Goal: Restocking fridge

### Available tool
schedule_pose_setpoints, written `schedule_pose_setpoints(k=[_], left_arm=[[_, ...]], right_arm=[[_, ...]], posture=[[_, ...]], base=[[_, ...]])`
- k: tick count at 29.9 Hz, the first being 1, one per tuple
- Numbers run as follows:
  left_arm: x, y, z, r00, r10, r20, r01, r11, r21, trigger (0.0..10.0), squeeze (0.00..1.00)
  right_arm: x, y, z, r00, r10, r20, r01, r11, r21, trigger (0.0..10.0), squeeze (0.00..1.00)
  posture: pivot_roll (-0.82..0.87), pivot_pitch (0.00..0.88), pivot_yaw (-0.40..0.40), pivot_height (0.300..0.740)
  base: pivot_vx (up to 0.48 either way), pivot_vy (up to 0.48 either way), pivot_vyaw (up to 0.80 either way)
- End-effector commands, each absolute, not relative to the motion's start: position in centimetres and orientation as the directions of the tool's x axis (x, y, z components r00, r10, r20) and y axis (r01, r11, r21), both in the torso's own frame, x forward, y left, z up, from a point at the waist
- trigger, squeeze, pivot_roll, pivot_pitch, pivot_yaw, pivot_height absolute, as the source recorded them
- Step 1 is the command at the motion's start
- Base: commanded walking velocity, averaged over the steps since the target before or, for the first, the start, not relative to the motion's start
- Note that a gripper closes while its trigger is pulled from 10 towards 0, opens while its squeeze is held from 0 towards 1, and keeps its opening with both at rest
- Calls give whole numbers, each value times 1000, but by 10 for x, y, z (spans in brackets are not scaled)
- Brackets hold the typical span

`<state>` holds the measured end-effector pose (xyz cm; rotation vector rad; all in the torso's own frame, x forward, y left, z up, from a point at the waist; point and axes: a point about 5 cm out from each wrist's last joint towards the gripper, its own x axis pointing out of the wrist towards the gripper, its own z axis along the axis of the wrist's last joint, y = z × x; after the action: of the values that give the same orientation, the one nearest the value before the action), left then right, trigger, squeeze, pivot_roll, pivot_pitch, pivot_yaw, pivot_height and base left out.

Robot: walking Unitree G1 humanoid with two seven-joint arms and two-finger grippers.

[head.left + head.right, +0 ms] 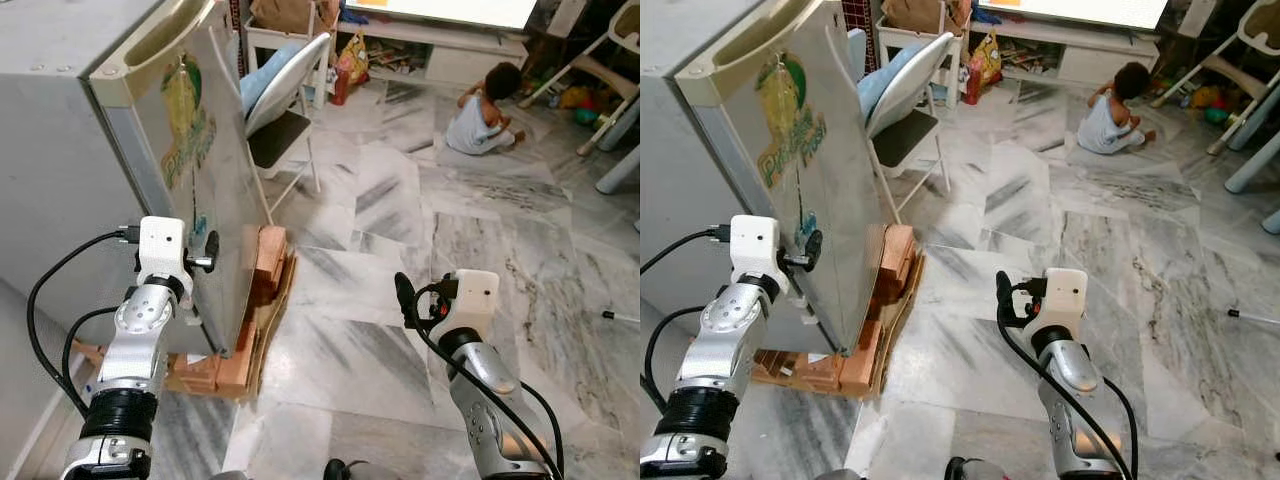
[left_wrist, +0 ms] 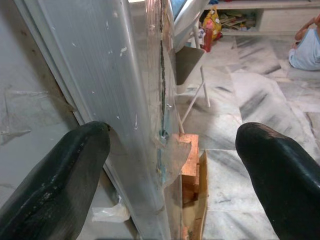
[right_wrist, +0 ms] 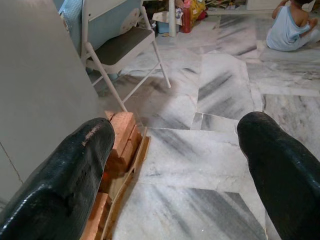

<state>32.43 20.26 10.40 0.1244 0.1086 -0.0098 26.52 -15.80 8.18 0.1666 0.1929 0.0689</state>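
A grey fridge (image 1: 60,170) stands at my left, raised on bricks, its door (image 1: 215,170) carrying a green and yellow sticker. My left gripper (image 1: 205,262) is at the door's free edge, low down. In the left wrist view its fingers (image 2: 55,185) are wide apart and the door edge (image 2: 130,100) runs between them, one finger by the fridge's side wall and one out in front of the door. My right gripper (image 1: 405,300) hangs open over the marble floor to the right of the fridge, holding nothing, and its fingers (image 3: 75,170) frame bare floor.
Bricks and boards (image 1: 265,265) stick out under the fridge front. A white folding chair (image 1: 285,110) stands just beyond the door. A person (image 1: 482,112) sits on the floor farther back, near a low cabinet (image 1: 440,40) and white chair legs (image 1: 610,60).
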Motion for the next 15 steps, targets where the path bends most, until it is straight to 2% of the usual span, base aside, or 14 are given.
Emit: schedule_pose_setpoints(k=[1,5,15], left_arm=[[328,202,106,994,-8,-107,22,990,138,10000,0],[333,194,107,994,-35,-106,54,981,186,10000,0],[341,197,106,992,-7,-125,33,979,202,10000,0]], right_arm=[[265,-161,85,981,69,-180,-40,986,162,10000,0],[265,-160,81,977,74,-198,-43,986,158,10000,0],[261,-166,74,969,46,-242,-12,990,142,10000,0]], posture=[[40,91,-53,740],[42,92,-54,740],[36,97,-48,740]], base=[[0,0,0],[0,0,0],[0,0,0]])
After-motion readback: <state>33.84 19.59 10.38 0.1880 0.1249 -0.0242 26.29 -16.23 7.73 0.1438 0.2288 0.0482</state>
